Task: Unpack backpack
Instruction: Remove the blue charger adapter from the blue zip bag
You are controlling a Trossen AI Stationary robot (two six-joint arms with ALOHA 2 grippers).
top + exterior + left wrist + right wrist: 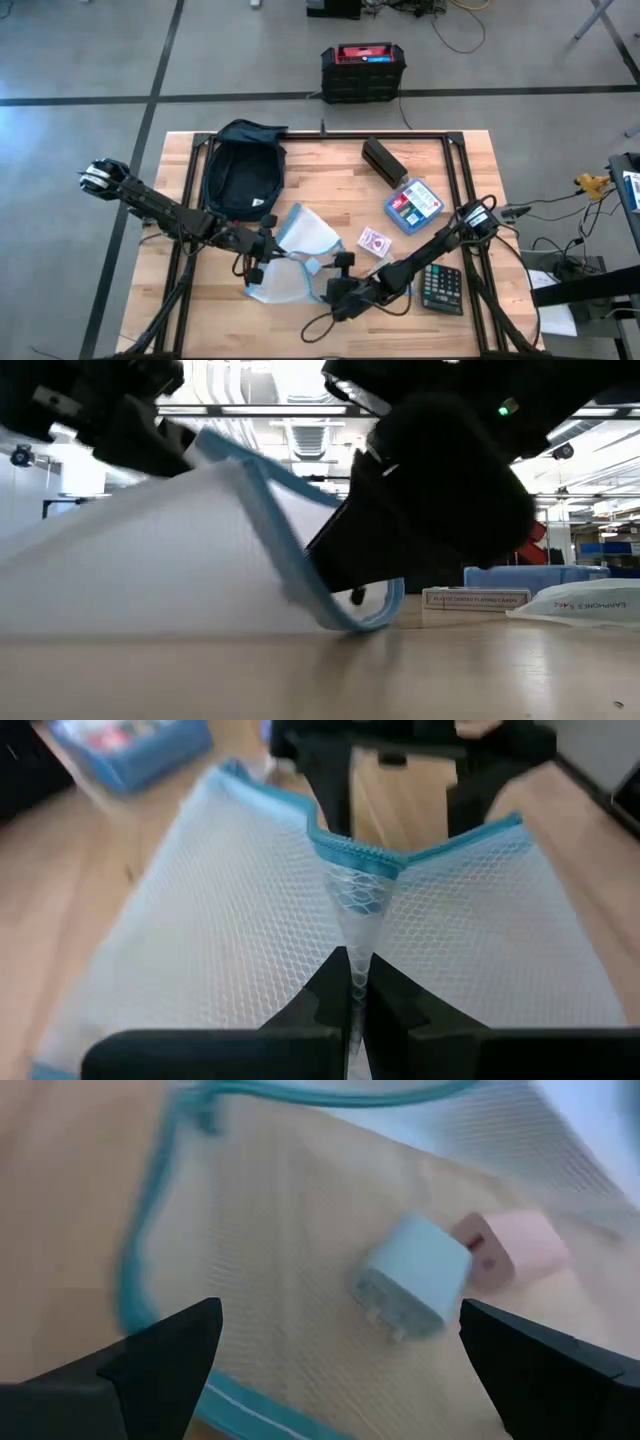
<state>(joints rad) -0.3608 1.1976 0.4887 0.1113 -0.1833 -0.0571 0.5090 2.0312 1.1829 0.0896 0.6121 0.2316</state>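
White mesh pouch (250,910): left gripper (355,982) pinches edge, right gripper (340,1370) spread w/ room.

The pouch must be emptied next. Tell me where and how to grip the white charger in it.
Probably pinch the white charger in the mesh pouch across its flat side faces, coming straight from the open right end effector. Its prongs face that way and a pink charger touches its far corner.

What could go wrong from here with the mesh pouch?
The left gripper pinches only a thin fold of the mesh pouch, so it may slip free. The right gripper is open inside it, near two small chargers; they could slide away, or the fingers might snag the mesh.
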